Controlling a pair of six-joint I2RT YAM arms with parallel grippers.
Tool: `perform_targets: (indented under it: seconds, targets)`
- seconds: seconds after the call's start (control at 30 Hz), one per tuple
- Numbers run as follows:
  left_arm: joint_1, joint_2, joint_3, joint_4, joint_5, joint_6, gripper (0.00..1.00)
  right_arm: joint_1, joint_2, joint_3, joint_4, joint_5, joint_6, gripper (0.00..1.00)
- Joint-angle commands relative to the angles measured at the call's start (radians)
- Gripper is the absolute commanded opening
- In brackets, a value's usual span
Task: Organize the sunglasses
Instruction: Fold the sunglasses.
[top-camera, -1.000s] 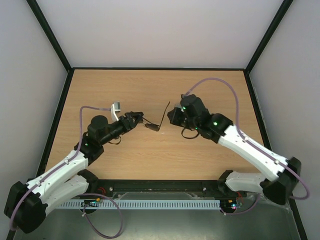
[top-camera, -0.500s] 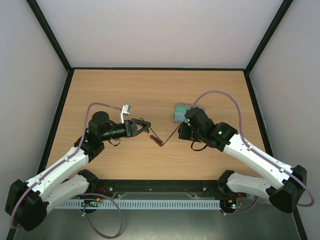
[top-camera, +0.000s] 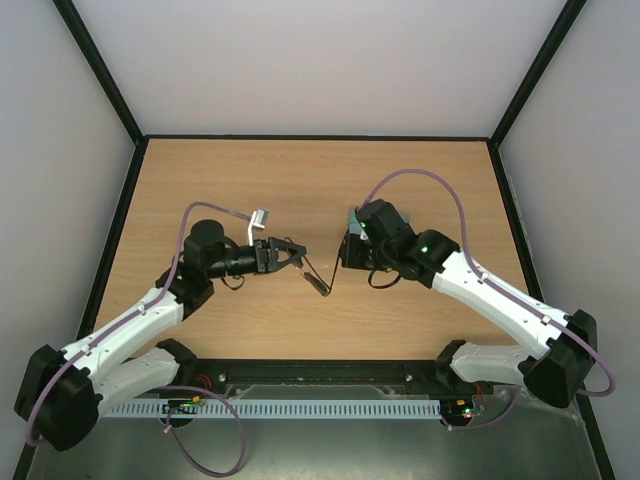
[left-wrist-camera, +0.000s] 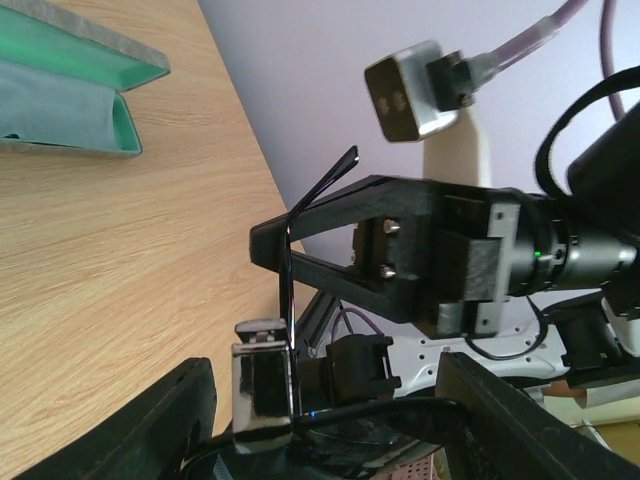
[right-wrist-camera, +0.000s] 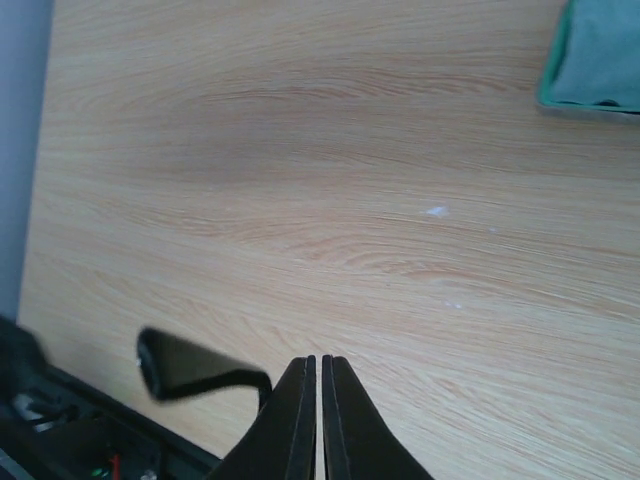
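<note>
The sunglasses (top-camera: 318, 282) hang just above the table at mid-centre, with my left gripper (top-camera: 295, 254) shut on them. In the left wrist view a dark lens and the silver hinge (left-wrist-camera: 262, 375) sit between my left gripper's (left-wrist-camera: 325, 385) wide-set fingers, and one thin temple arm (left-wrist-camera: 288, 265) stands up. My right gripper (top-camera: 343, 255) is shut, its tips (left-wrist-camera: 262, 240) meeting right beside that temple arm. In the right wrist view a dark lens shows just left of the shut right gripper (right-wrist-camera: 320, 362), with nothing between the pads.
The grey case (left-wrist-camera: 90, 45) lies open with a green lining and a blue-grey cloth (left-wrist-camera: 45, 100) inside. From above it is mostly hidden behind the right wrist (top-camera: 356, 217). Its corner shows in the right wrist view (right-wrist-camera: 600, 60). Bare wood surrounds the grippers.
The right gripper has edged a little left beside the raised temple arm. The temple arm has tipped from pointing far-right to pointing more nearly far. The left gripper has edged right.
</note>
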Motion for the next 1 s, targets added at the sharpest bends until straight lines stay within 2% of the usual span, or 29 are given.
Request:
perform_targets:
  seconds: [0.0, 0.3, 0.63, 0.73, 0.83, 0.97]
  targets:
    - [-0.012, 0.029, -0.01, 0.076, 0.03, -0.004, 0.6, 0.016, 0.019, 0.055, 0.065, -0.093, -0.023, 0.06]
    - [-0.051, 0.075, -0.013, 0.165, 0.036, -0.036, 0.6, 0.06, 0.059, 0.055, 0.146, -0.231, -0.024, 0.04]
    - [-0.057, 0.094, -0.011, 0.183, 0.03, -0.044, 0.6, 0.096, 0.071, 0.053, 0.14, -0.272, -0.029, 0.04]
    - [-0.059, 0.104, -0.005, 0.19, 0.041, -0.041, 0.59, 0.099, 0.063, 0.051, 0.121, -0.256, -0.034, 0.04]
    - [-0.058, 0.103, 0.006, 0.184, 0.069, -0.025, 0.59, 0.096, 0.026, 0.054, 0.055, -0.169, -0.048, 0.05]
    - [-0.058, 0.094, 0.02, 0.179, 0.128, -0.006, 0.6, 0.059, -0.038, 0.045, -0.011, -0.126, -0.066, 0.11]
